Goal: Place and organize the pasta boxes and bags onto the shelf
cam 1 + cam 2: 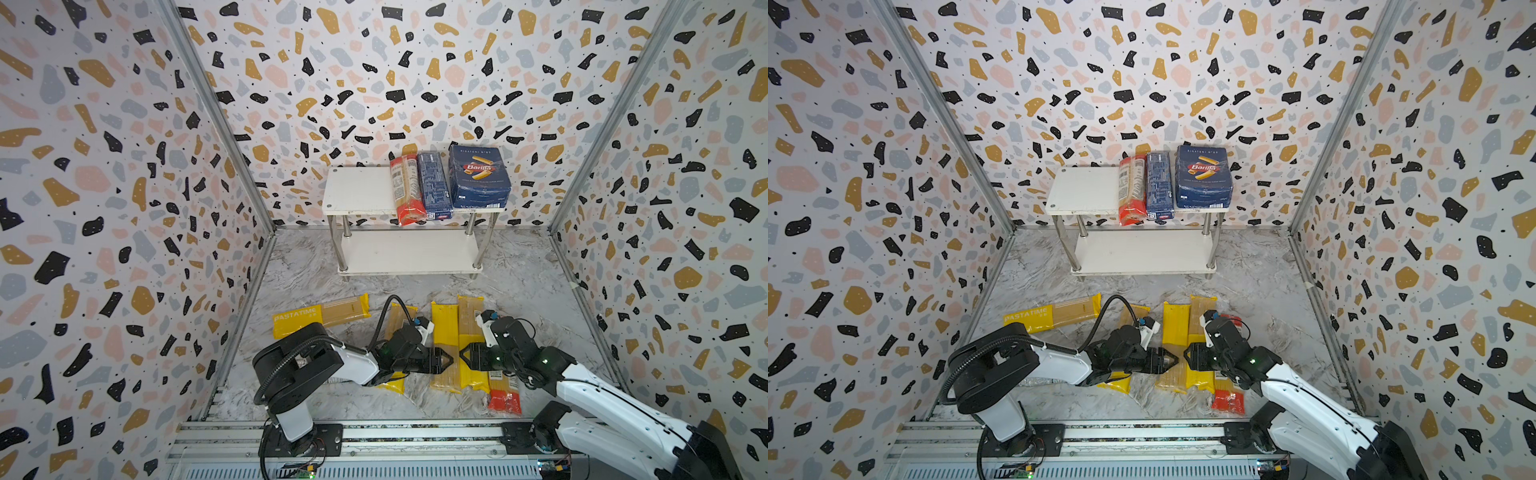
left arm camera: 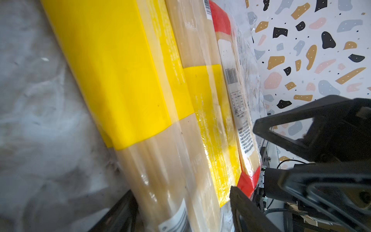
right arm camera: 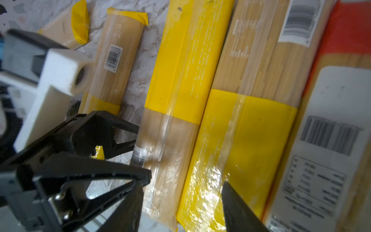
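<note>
The shelf [image 1: 357, 191] carries a red-ended bag [image 1: 405, 187], the narrow pasta box [image 1: 433, 187] and the wide Barilla box [image 1: 478, 178] on its top board. On the floor two yellow bags lie side by side, one [image 1: 444, 328] left of the other [image 1: 467, 320]. My left gripper [image 1: 448, 359] and right gripper [image 1: 463, 356] meet tip to tip over them. In the left wrist view the left gripper [image 2: 180, 190] is open, its fingers either side of the yellow bag [image 2: 120, 70]. The right gripper [image 3: 180, 192] is open above both bags [image 3: 251, 124].
A PASTATIME bag [image 1: 320, 316] lies at the left of the floor. Another yellow bag [image 1: 399, 316] lies under my left arm. A red-ended bag [image 1: 505, 401] lies under my right arm. The shelf's lower board [image 1: 407, 253] is bare. Patterned walls close in three sides.
</note>
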Controlling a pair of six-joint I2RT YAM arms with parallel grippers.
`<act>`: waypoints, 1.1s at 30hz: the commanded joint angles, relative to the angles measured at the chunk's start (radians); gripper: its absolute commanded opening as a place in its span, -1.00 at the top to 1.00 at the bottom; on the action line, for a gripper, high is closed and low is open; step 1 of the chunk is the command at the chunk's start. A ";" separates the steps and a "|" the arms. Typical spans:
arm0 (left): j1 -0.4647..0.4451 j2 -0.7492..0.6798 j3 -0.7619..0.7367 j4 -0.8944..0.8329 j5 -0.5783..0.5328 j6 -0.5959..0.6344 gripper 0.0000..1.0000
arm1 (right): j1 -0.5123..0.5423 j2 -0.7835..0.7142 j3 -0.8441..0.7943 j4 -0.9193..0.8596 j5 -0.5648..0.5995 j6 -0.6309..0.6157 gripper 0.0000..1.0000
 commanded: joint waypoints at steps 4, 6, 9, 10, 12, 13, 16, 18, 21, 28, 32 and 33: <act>-0.006 0.030 -0.079 -0.060 0.014 -0.029 -0.51 | -0.017 0.180 0.097 0.120 -0.057 -0.043 0.03; -0.004 0.036 -0.088 -0.042 0.016 -0.029 -0.51 | -0.019 0.218 0.106 0.130 -0.072 -0.049 0.05; -0.002 0.042 -0.105 0.002 0.029 -0.036 -0.51 | -0.019 0.260 0.110 0.130 -0.066 -0.048 0.03; 0.000 0.044 -0.110 0.015 0.033 -0.036 -0.52 | -0.019 0.277 0.113 0.123 -0.060 -0.049 0.00; 0.005 0.047 -0.114 0.029 0.043 -0.035 -0.53 | -0.019 0.308 0.113 0.125 -0.066 -0.052 -0.05; 0.006 0.049 -0.119 0.040 0.050 -0.035 -0.53 | -0.019 0.325 0.112 0.128 -0.071 -0.052 -0.06; 0.011 0.053 -0.129 0.063 0.065 -0.030 -0.57 | -0.020 0.378 0.118 0.131 -0.073 -0.048 -0.10; 0.013 0.053 -0.135 0.076 0.073 -0.027 -0.59 | -0.017 0.407 0.124 0.144 -0.089 -0.050 -0.11; 0.016 0.053 -0.142 0.093 0.082 -0.026 -0.63 | -0.009 0.442 0.133 0.160 -0.103 -0.045 -0.11; 0.021 0.056 -0.154 0.120 0.097 -0.023 -0.64 | 0.009 0.519 0.139 0.244 -0.218 -0.014 -0.09; 0.021 0.050 -0.160 0.124 0.103 -0.018 -0.64 | 0.008 0.526 0.130 0.344 -0.346 0.034 0.03; 0.022 0.048 -0.162 0.120 0.100 -0.017 -0.64 | 0.007 0.525 0.130 0.367 -0.375 0.044 0.07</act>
